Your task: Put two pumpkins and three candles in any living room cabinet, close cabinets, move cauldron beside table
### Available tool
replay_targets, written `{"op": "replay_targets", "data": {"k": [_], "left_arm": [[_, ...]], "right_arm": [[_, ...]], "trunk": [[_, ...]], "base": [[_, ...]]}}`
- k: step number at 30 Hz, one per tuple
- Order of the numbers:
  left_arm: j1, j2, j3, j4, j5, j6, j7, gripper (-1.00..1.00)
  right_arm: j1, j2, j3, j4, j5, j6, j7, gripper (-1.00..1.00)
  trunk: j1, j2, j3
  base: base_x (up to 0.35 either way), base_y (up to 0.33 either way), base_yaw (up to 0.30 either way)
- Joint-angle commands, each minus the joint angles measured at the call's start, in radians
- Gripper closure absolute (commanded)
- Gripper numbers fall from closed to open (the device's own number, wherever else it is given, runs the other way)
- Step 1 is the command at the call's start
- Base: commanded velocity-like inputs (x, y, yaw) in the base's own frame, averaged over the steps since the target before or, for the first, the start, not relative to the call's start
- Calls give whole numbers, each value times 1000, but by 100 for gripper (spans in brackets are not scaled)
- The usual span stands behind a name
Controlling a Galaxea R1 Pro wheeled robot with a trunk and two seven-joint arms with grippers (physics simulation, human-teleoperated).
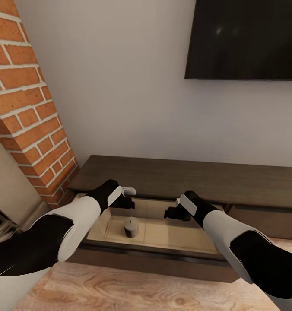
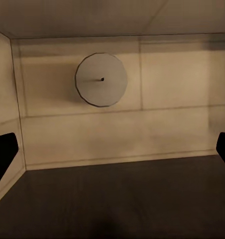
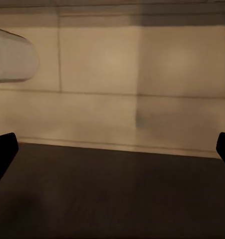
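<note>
The cabinet [image 1: 198,177] spans the wall under the television [image 1: 245,39], its drawer [image 1: 163,235] pulled out toward six o'clock. Over the drawer hang both hands, fingers spread wide and holding nothing: the left hand [image 1: 128,202] and the right hand [image 1: 172,212]. One candle [image 1: 131,227] stands upright on the drawer floor, just beneath the left hand, at about eight o'clock from the right. The left is clearly nearer; the candle's axis is vertical.
</note>
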Motion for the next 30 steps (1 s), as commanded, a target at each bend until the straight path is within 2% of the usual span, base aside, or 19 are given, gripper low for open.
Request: {"op": "replay_targets", "data": {"k": [1,30], "left_arm": [[0,0,-7,0,9,4,5,-100],[0,0,-8,-2,9,2,5,-100]], "right_arm": [[0,0,8,-1,-9,3,-8,-100],[0,0,8,-1,-8,3,-8,-100]], "trunk": [[-4,7,3],[-115,210,134]], "base": [[0,0,138],[0,0,146]]}}
